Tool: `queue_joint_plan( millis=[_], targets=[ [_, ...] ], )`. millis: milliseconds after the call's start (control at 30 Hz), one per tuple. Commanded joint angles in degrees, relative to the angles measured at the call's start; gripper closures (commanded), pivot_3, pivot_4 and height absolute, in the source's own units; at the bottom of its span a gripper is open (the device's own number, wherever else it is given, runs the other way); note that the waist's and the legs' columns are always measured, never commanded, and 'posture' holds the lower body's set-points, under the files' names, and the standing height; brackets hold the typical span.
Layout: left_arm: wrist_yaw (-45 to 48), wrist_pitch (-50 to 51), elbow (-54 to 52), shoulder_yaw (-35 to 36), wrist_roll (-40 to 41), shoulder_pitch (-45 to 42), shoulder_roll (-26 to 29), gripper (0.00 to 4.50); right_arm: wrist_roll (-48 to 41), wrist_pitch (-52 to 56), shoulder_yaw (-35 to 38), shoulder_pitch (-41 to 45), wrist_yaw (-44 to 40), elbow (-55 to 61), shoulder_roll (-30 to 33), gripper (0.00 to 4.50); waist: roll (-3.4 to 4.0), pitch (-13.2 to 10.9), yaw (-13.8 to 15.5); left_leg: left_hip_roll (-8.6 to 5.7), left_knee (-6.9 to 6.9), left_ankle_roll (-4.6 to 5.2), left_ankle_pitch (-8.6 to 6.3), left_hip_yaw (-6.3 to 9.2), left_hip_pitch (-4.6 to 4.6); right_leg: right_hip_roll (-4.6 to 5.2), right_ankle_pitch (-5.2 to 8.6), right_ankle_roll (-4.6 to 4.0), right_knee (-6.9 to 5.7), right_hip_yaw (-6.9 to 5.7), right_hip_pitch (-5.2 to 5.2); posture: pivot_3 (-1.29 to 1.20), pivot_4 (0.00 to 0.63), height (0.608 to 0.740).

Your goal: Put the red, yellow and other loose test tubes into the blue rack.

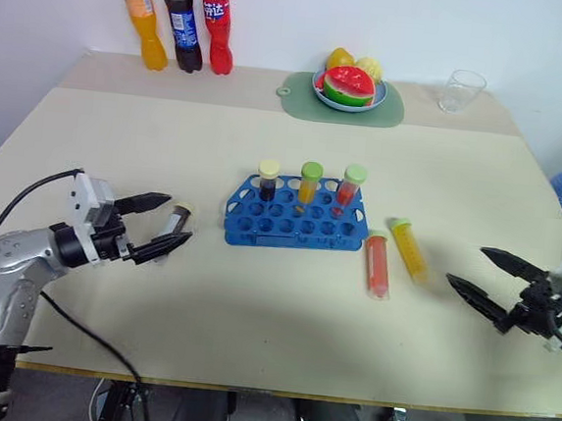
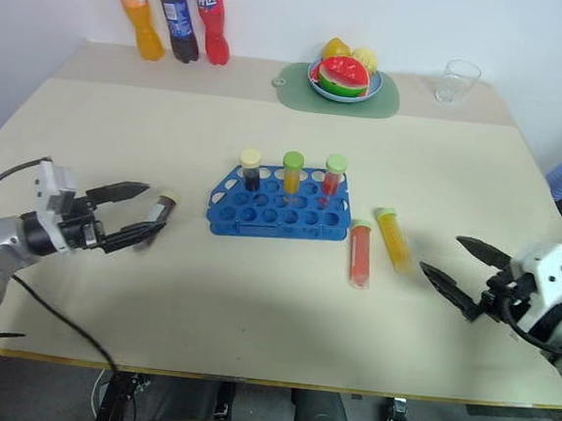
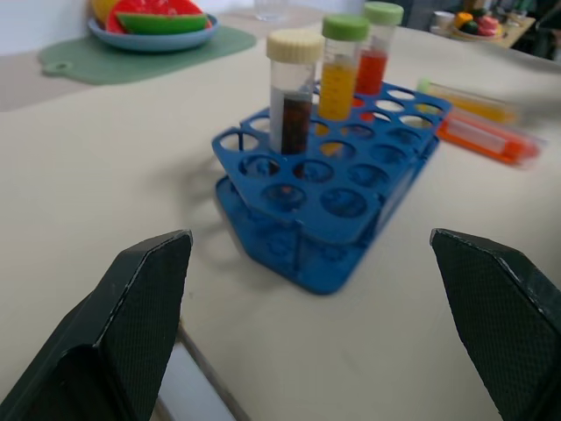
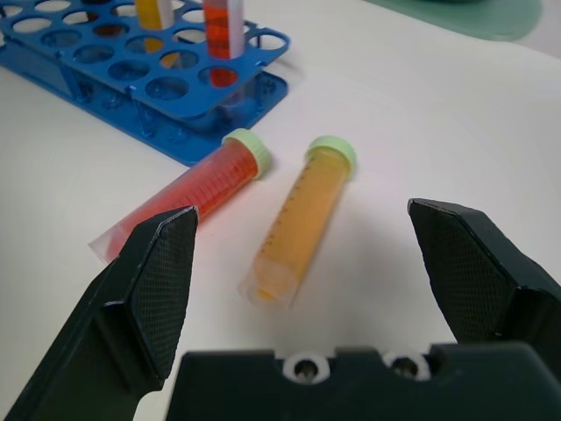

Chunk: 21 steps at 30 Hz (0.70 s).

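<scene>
The blue rack (image 1: 295, 222) stands mid-table with three capped tubes upright in its back row. A loose red tube (image 1: 377, 265) and a loose yellow tube (image 1: 409, 248), both green-capped, lie side by side just right of the rack. A dark tube with a cream cap (image 1: 176, 221) lies left of the rack. My left gripper (image 2: 155, 208) is open, and from the head the dark tube sits between its fingers; I cannot tell if they touch it. My right gripper (image 1: 467, 266) is open and empty, a short way right of the yellow tube, pointing at it.
Three soda bottles (image 1: 180, 19) stand at the far left against the wall. A pale green mat (image 1: 388, 112) with a bowl of fruit (image 1: 349, 86) is at the far middle, and a clear glass (image 1: 462, 90) right of it. The table's front edge (image 1: 275, 389) is near.
</scene>
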<state>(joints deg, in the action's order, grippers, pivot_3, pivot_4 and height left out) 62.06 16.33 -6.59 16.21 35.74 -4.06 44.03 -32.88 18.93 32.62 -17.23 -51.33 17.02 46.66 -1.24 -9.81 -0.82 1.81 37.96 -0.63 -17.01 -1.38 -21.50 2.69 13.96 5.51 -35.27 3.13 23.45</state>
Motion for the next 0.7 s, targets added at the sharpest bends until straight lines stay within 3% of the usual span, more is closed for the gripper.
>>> queue_joint_plan(
  millis=[33,400,533,700],
  targets=[
    [1.44,1.8,-1.65,2.02,1.48,0.09,2.21,0.01,-1.2,0.86,3.23,-1.16,-0.65,3.0,0.53,0.24,-0.01,-0.01,0.01,0.0,0.0,0.0,0.0,-0.02,-0.01,0.0,0.0,0.0,0.01,0.0,0.0,0.0,0.15,0.74],
    [5.01,2.89,0.3,0.03,3.19,-5.79,1.24,0.01,-1.89,4.93,2.17,1.62,1.95,4.3,0.61,0.24,-0.01,-0.02,0.03,-0.02,0.0,0.0,0.0,-0.12,-0.04,-0.02,0.0,0.0,0.03,-0.01,0.02,0.0,0.15,0.74],
    [7.9,1.36,0.17,-1.5,1.88,-7.09,1.34,0.01,-1.8,16.21,1.11,5.13,8.7,6.52,3.47,0.24,0.01,-0.02,-0.07,-0.03,0.0,0.0,0.0,-0.12,-0.04,-0.03,0.0,0.0,0.02,0.0,0.03,0.0,0.15,0.74],
    [10.41,-2.8,-1.04,-5.2,-1.88,-6.69,1.17,0.01,-8.42,37.81,-5.03,19.71,16.44,7.2,8.66,0.24,0.06,-0.06,-0.27,-0.02,0.0,0.0,0.0,-0.07,-0.05,-0.02,-0.01,-0.02,0.01,0.08,0.1,0.0,0.15,0.74]
  ],
)
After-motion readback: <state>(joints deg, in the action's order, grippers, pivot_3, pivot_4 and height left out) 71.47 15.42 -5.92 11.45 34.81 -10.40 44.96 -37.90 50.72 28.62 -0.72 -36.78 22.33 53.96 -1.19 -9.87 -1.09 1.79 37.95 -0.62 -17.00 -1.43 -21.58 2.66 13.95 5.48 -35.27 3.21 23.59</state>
